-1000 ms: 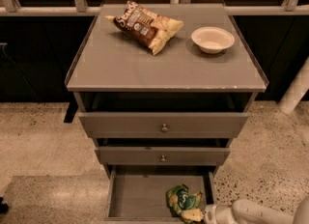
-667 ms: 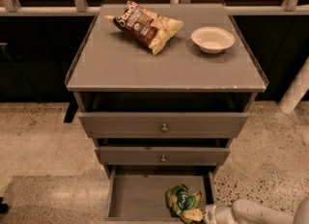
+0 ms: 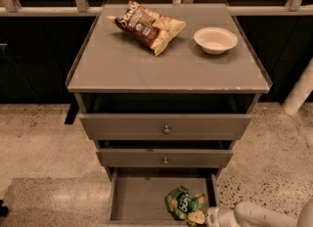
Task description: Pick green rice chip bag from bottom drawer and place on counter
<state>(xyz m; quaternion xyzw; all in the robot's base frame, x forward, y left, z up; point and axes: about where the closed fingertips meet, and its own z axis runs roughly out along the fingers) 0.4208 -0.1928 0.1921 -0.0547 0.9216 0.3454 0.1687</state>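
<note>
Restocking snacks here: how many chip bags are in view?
2. The brown-and-cream chip bag lies on the counter; the green rice chip bag lies in the open bottom drawer, with the gripper at its right edge. The upper drawers could hide more.

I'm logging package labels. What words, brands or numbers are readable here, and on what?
Brown chip bag on the counter: large pale lettering, too blurred to read.
Green rice chip bag in the bottom drawer: white lettering on a dark oval, too blurred to read.
Gripper, at the drawer's front beside that bag: no text.
</note>
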